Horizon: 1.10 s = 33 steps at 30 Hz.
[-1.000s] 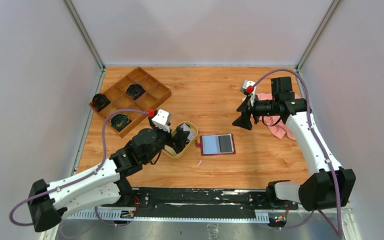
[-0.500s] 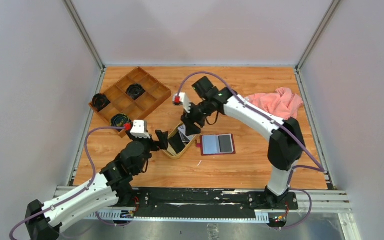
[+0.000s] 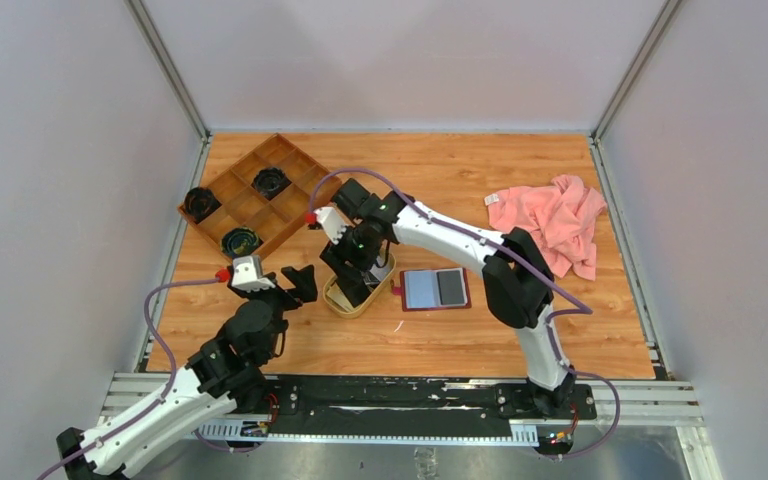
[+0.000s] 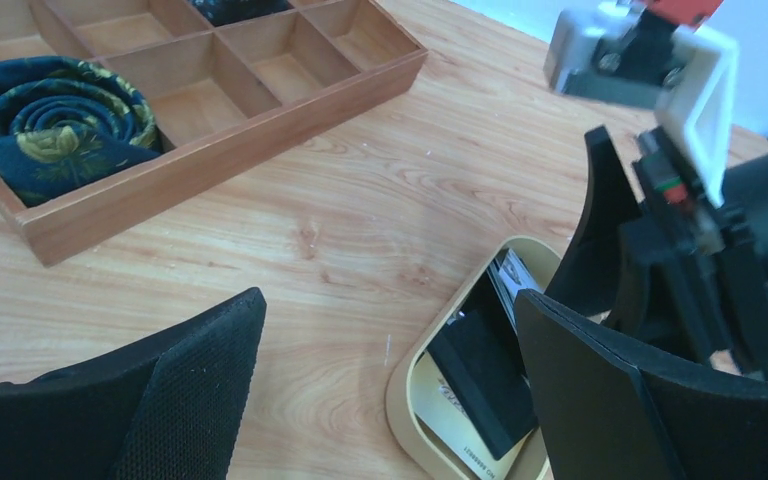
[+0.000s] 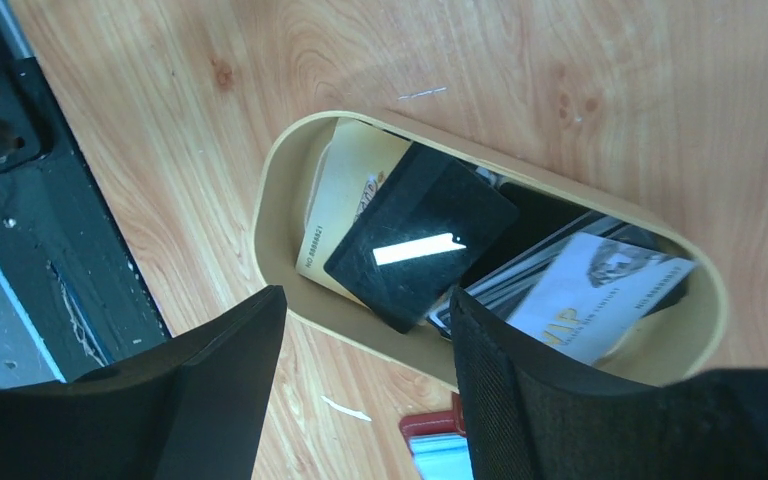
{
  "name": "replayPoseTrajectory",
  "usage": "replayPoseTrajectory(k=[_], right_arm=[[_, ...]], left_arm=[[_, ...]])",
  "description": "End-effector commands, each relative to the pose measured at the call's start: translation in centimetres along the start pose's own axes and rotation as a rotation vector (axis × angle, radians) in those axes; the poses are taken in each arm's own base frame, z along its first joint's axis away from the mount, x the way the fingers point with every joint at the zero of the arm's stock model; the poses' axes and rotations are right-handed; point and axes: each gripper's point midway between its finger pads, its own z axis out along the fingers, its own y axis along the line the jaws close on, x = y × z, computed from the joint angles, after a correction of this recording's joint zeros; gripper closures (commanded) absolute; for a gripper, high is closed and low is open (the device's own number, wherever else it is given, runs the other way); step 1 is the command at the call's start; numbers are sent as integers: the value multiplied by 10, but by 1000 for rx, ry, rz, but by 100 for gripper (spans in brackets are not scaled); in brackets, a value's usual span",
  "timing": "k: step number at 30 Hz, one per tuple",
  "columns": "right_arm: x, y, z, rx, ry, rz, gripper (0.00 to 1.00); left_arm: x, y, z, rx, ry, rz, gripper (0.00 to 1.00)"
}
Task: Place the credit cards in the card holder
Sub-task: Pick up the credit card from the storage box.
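The table [image 3: 480, 180] was orange-brown wood with a darker grain. The oval tray [image 5: 272, 210] was plain tan. Of the credit cards [image 5: 420, 250] in it, one was glossy black, one cream-gold with small dark print, and one greyish-white with gold lettering. The card holder [image 3: 435, 289], right of the tray, was dark red at its border, with one grey-blue panel and one darker grey panel inside. At far left, the compartment box [image 4: 210, 165] was mid-brown. The front rolled tie [image 4: 55, 110] in it was dark navy with a gold leaf pattern, and the other two were blackish. The cloth [image 3: 550, 215] at far right was salmon pink. The left arm [image 3: 170, 400] and right arm [image 3: 450, 228] were white with black joints and purple cables [image 3: 155, 320].
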Motion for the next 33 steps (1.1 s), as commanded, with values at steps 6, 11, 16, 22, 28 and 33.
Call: replayPoseTrajectory(k=[6, 11, 16, 22, 28, 33], right_arm=[[7, 1, 29, 216, 95, 91, 29], [9, -8, 35, 256, 110, 93, 24], [13, -10, 43, 251, 129, 98, 21], [15, -14, 48, 260, 143, 122, 21], [24, -21, 53, 292, 169, 135, 20], [28, -25, 54, 320, 185, 133, 20]], left_arm=[[0, 23, -4, -70, -50, -67, 0], [0, 23, -4, -71, -50, -67, 0], [1, 24, -5, -73, -52, -71, 0], [1, 28, -6, -81, -59, -81, 0], [0, 30, -8, -82, -67, -93, 0], [1, 30, -8, -82, -67, -93, 0]])
